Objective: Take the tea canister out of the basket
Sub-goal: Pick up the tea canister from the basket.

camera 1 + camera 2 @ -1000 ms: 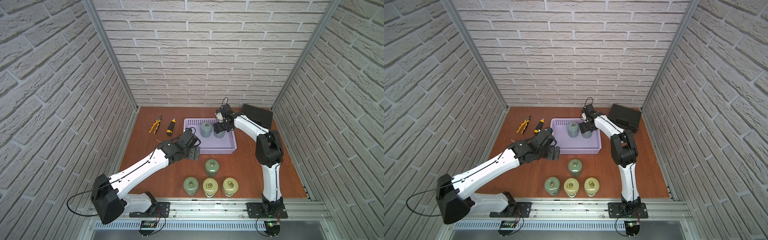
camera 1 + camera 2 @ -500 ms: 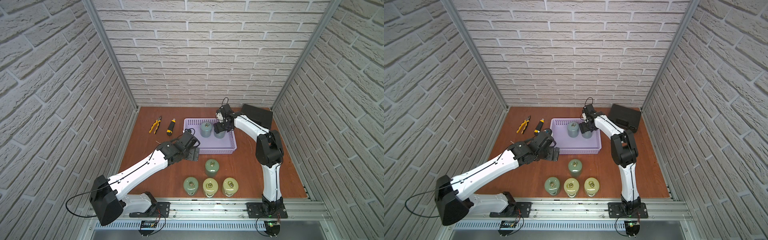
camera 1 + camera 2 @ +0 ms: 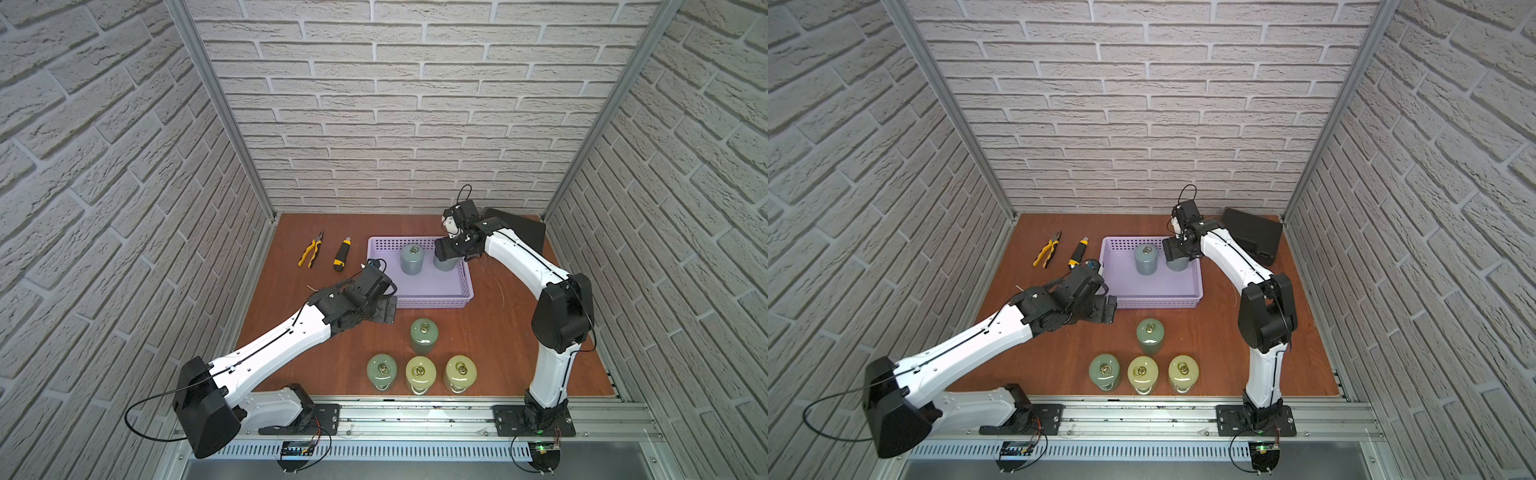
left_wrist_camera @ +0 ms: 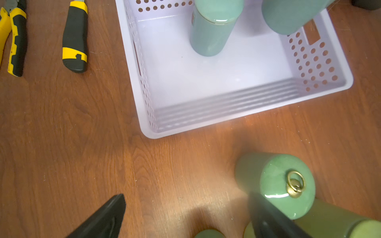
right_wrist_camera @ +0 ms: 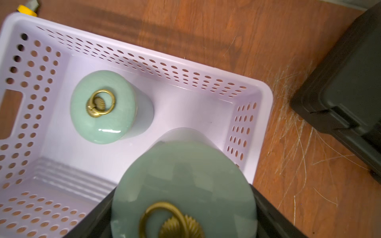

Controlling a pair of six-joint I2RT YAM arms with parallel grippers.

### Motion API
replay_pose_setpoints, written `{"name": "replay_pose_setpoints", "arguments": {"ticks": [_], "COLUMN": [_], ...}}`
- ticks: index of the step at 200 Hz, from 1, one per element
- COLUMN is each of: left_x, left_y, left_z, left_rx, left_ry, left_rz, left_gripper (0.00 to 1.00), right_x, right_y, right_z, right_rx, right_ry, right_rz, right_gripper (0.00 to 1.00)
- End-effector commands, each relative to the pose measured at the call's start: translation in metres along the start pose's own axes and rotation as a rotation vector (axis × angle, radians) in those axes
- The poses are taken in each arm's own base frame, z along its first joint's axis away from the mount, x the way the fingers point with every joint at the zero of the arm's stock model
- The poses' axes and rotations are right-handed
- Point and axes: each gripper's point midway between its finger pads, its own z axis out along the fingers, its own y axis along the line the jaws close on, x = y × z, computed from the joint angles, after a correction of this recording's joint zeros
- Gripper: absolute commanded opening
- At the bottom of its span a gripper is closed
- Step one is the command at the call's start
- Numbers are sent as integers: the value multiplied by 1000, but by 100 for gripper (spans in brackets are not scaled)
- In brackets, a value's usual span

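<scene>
– Where's the tea canister [image 5: 181,175]?
– Far right in the basket [image 5: 144,61], right tool [image 3: 446,251] squeezing its sides. Left tool [image 4: 187,198]: wide open, empty.
– Looks heavy, slippery, breakable. Sides, not the ring [image 5: 162,204]!

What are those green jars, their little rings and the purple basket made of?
The tea canister looks like glazed ceramic: glossy pale green with sharp highlights. Its lid ring seems brass or brass-plated metal, judging by its dull gold sheen. The basket looks like moulded plastic: matte lavender, thin walls punched with even holes.
</scene>
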Motion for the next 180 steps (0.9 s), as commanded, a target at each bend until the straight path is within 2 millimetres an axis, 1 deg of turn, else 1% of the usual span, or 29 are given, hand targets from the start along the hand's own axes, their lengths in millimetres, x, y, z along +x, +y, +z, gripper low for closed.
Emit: {"name": "replay_pose_setpoints", "arguments": {"ticks": [1, 32, 78, 124, 180], "left_x": [-3, -2, -1, -2, -4], "left_y": [3, 2, 1, 1, 3], "left_z": [-2, -1, 1, 1, 2], "left_rx": [10, 21, 29, 27, 17], "left_ry": [-39, -54, -52, -55, -63], "left_rz": [-26, -34, -33, -36, -55], "left_gripper": [98, 98, 98, 98, 98], "right_x": [-14, -5, 15, 41, 78], "right_y": [4, 5, 6, 6, 3], "right_z": [-31, -50, -76, -98, -119], "right_rx": [-24, -29, -30, -23, -11], "right_ry": [-98, -119, -134, -141, -135], "right_rz": [30, 35, 44, 52, 46], "right_gripper": [61, 61, 61, 61, 60]}}
